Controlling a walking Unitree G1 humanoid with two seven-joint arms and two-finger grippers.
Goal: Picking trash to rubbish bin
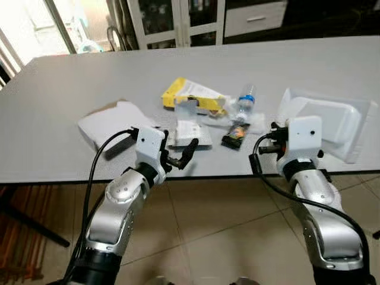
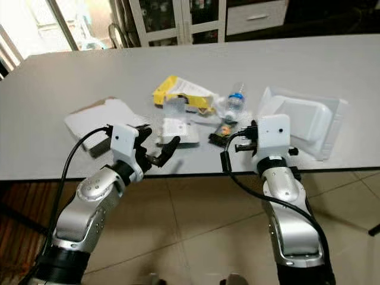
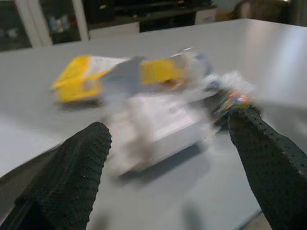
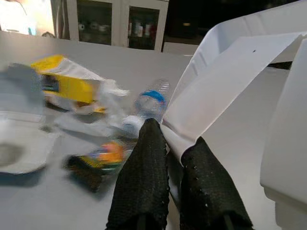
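Trash lies just ahead of the spread left gripper; right gripper pinches a white container.

Home dining room — grey table, glass-fronted cabinets, tiled floor

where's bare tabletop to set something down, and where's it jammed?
Free: the far half of the grey table behind the trash, and the near-left strip left of the flat white packet. Crowded: the middle cluster of yellow bag, small bottle, dark wrapper and white clamshell container, with the left gripper and right gripper at the near edge.
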